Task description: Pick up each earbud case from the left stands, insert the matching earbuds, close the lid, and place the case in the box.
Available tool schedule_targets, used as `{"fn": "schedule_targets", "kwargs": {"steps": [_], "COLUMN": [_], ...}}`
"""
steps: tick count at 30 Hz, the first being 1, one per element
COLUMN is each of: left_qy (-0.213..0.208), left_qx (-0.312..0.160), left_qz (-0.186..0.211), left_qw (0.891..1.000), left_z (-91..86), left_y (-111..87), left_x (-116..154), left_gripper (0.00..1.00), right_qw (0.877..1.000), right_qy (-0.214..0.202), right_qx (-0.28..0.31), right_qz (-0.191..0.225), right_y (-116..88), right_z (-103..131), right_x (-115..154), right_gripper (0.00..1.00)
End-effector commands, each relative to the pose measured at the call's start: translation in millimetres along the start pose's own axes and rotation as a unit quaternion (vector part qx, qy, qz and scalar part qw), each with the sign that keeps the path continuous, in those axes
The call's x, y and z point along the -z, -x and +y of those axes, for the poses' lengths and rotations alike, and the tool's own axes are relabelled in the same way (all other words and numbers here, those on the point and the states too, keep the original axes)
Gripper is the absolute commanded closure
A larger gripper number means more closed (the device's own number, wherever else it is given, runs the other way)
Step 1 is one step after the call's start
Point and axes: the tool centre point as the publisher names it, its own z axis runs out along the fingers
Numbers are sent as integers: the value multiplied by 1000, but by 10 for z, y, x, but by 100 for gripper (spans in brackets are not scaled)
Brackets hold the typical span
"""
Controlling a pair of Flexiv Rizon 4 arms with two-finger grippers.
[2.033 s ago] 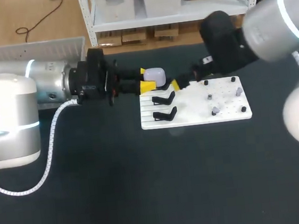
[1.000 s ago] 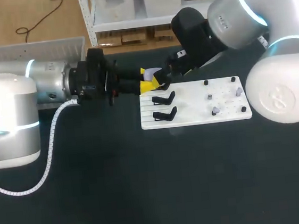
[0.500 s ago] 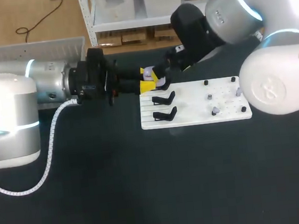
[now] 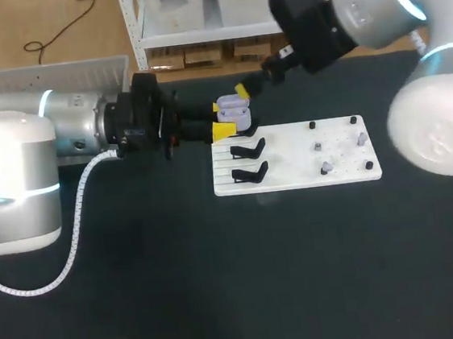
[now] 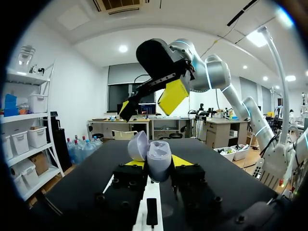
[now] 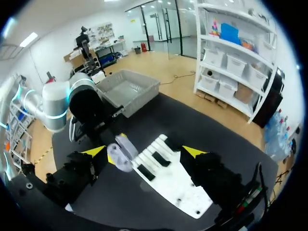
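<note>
Probably a robotics lab. A robot's left arm (image 4: 60,126) and right arm (image 4: 371,0) hang over a dark worktop (image 4: 222,283) bearing a white pegged board (image 4: 292,177).

One open earbud case (image 4: 233,113), three black stands (image 4: 248,148), one white board (image 4: 292,171), one grey box (image 4: 46,73).

The earbud case (image 4: 233,114) is smooth pale-lilac plastic with a slight gloss. The table (image 4: 222,283) has a matt dark covering, dull throughout. The board (image 4: 292,175), at five o'clock from the case, is matt white plastic; the stands (image 4: 249,173) on it are matt black plastic. The box (image 4: 54,74), at ten o'clock, is grey plastic with a ribbed wall. The left arm (image 4: 67,121) has a satin silver shell and a glossy white joint cover.
</note>
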Motion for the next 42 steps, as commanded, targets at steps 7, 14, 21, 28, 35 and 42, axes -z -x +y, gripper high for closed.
{"fn": "schedule_targets", "kwargs": {"steps": [7, 14, 21, 28, 35, 42], "left_qy": [-1, -1, -1, -1, -1, -1], "left_qx": [0, 0, 0, 0, 0, 0], "left_qz": [1, 1, 1, 1, 1, 1], "left_qw": [1000, 1000, 1000, 1000, 1000, 1000], "left_z": [8, 8, 8, 8, 8, 8], "left_y": [-2, -2, -2, -2, -2, -2], "left_x": [0, 0, 0, 0, 0, 0], "left_gripper": [100, 100, 100, 100, 100, 100], "right_qw": [991, 968, 943, 915, 904, 900], "right_qy": [-118, -214, -262, -278, -280, -267], "right_qx": [-14, -76, -108, -163, -184, -190], "right_qz": [63, 104, 177, 241, 265, 289], "right_y": [-411, -726, -1062, -1337, -1532, -1659], "right_z": [-455, -822, -1096, -1320, -1387, -1406], "right_x": [453, 412, 285, 185, 64, -81], "right_gripper": [0, 0, 0, 0, 0, 13]}}
